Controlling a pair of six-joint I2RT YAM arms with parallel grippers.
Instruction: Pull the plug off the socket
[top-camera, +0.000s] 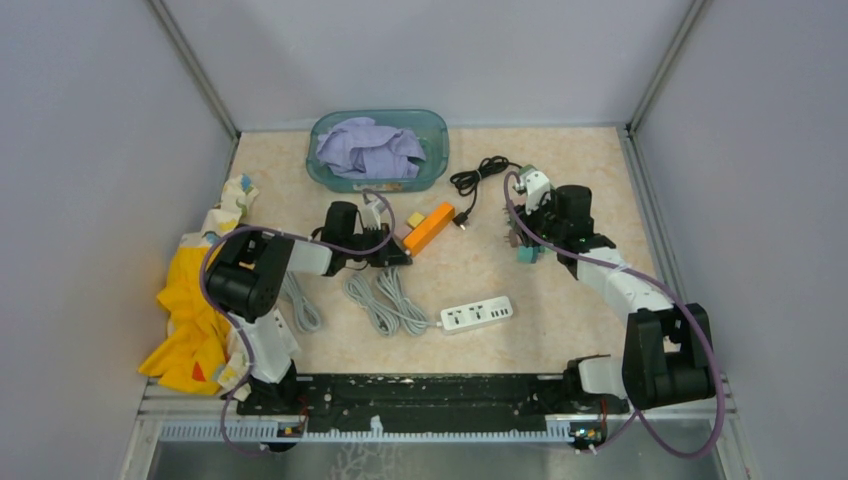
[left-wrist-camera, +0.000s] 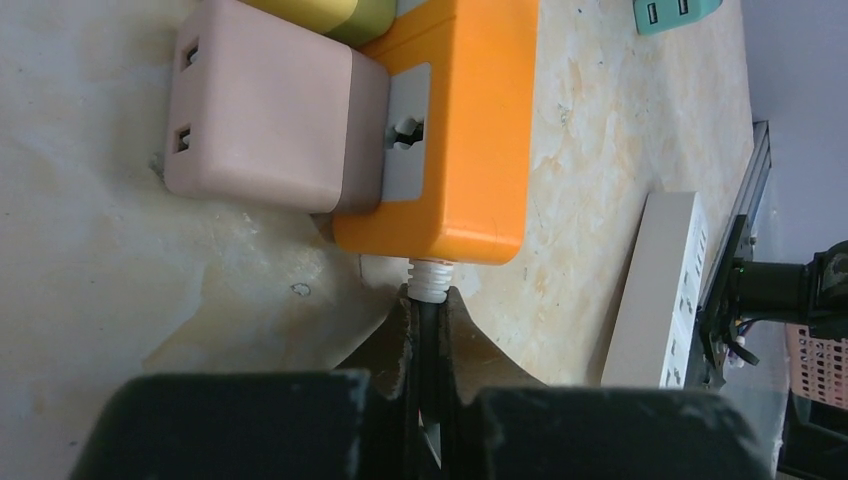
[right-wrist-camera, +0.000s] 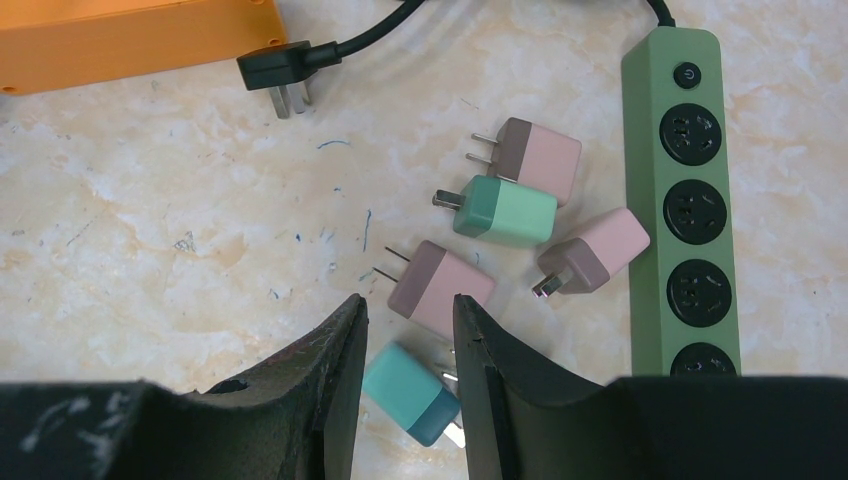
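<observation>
Black fingers of the left gripper (left-wrist-camera: 428, 297) are pressed together on the cord (left-wrist-camera: 428, 330), gripping it just behind a white ribbed collar (left-wrist-camera: 430, 278). That collar runs into the end of an orange plastic power strip (left-wrist-camera: 460, 130) lying flat on the marbled tabletop (left-wrist-camera: 100, 270). Seated in the strip's grey side socket is a pale pink square plug block (left-wrist-camera: 265, 120), fully pushed in, with a yellow-green block (left-wrist-camera: 330, 15) just beyond it.

On the other side, the right gripper (right-wrist-camera: 408, 302) hangs with its jaws a narrow gap apart, holding nothing. A teal-and-navy adapter (right-wrist-camera: 410, 395) lies below that gap, and a pink-and-brown adapter (right-wrist-camera: 440, 290) just past the fingertips. Further on lie a mint adapter (right-wrist-camera: 505, 210) and two more pink ones, beside a long green power strip (right-wrist-camera: 685, 200). A black two-pin plug (right-wrist-camera: 275, 70) lies near the orange strip's end.

At the table's far edge stands a teal plastic basket (top-camera: 440, 150) holding lavender cloth (top-camera: 370, 148).
</observation>
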